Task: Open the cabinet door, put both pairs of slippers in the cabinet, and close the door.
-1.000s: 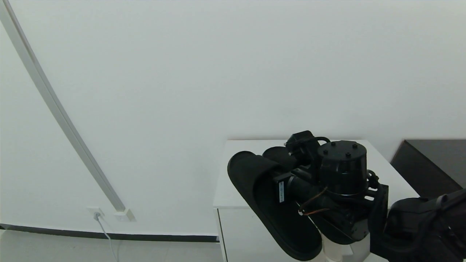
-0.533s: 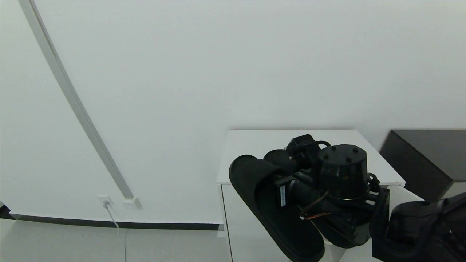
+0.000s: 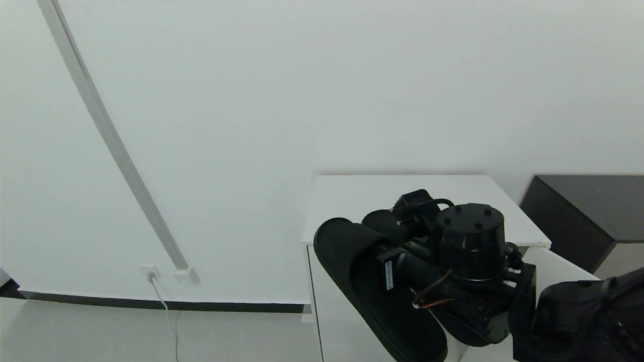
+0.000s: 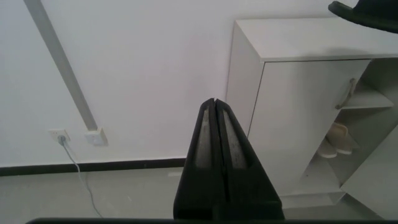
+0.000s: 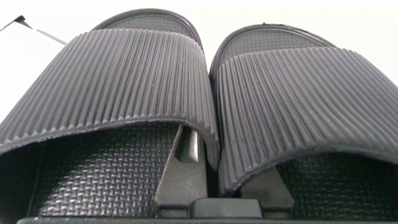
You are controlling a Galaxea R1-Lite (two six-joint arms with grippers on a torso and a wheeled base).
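The white cabinet's (image 4: 292, 37) right-hand door (image 4: 382, 177) stood open, so that first step was done. A pair of pale, flat slippers (image 4: 339, 140) already rested on a lower shelf inside, which I took as the first pair put away.

The second pair, black rubber slippers with ribbed straps (image 5: 124, 81), was not yet in. My right gripper (image 5: 214, 165) held them in the air in front of the cabinet, near its top edge. One finger reached under each strap, and the two pinched the slippers' inner walls together between them. My left gripper (image 4: 214, 112) hung apart from the cabinet, out to its left. Its fingers were pressed flat against each other with nothing between them.

By my reckoning about half the work remained. The black pair had to go down past the open door and onto a shelf, and then the door had to be swung closed.

Against the frames from a second before, the whole head view had shifted, so the camera had moved. The cabinet top sat higher in the picture, more of the cabinet front showed beneath it, and the white wall socket (image 3: 149, 273) had drifted up and to the right. My right arm and the black slippers kept almost the same place in the view, and the grip looked unchanged.
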